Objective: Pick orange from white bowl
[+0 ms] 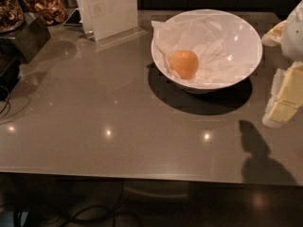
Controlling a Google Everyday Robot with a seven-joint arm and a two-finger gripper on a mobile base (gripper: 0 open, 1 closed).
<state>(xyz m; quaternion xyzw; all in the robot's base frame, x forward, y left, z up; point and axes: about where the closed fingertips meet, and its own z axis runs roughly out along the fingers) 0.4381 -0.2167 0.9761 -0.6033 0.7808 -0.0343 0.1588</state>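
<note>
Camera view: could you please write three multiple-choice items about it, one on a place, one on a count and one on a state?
1. Where is the pincer?
A. at the left edge
B. at the right edge, beside the white bowl
C. inside the bowl

2. How many fruits lie in the bowl?
A. one
B. two
C. three

3. What is the state of the orange?
A. lifted in the air
B. cut in halves
C. resting whole on the crumpled paper

Key: 1 B, the pincer shows at the right edge, apart from the bowl. 2 A, only a single fruit is seen. 3 C, it lies uncut on the paper lining.
</note>
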